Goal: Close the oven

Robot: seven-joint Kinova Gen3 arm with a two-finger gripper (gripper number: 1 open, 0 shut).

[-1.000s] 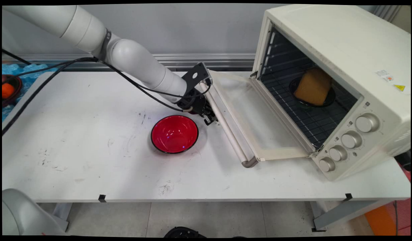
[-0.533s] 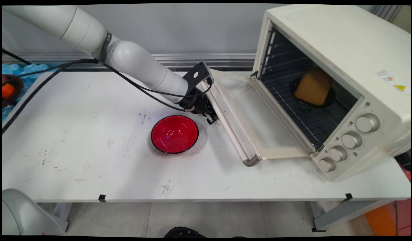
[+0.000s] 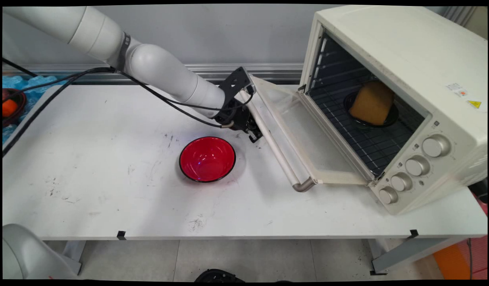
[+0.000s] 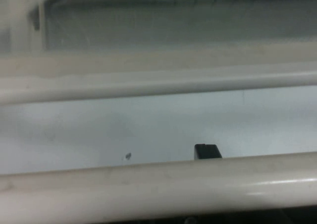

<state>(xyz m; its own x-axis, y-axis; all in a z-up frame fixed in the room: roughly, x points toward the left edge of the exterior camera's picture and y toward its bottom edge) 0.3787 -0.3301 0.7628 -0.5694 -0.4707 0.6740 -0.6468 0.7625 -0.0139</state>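
A: Main view first: where is the gripper (image 3: 254, 134)?

B: Low, at the handle bar (image 3: 273, 147) of the oven door (image 3: 304, 131), near the bar's far end. The door hangs partly open, tilted down toward the table (image 3: 109, 198), and the gripper touches or nearly touches the bar from underneath or beside it.

A: Is it clamped on the bar?

B: I cannot tell. In the main view the black fingers merge with the linkage. In the hand view the handle bar (image 4: 158, 189) fills the bottom edge and covers nearly all of the gripper; only one small black tip (image 4: 207, 151) pokes up behind it.

A: Why would the door sit at that angle?

B: My guess is that the hand is bearing on the bar, since nothing else props the door.

A: What is nearby?

B: A red bowl (image 3: 207, 159) stands on the table just beside the gripper, apart from it. Inside the toaster oven (image 3: 407, 79), on the rack, a dark dish (image 3: 389, 116) holds a brown block (image 3: 371, 102), perhaps bread.

A: Anything cut off?

B: The door's glass looks hazy, and the arm hides the table behind it.
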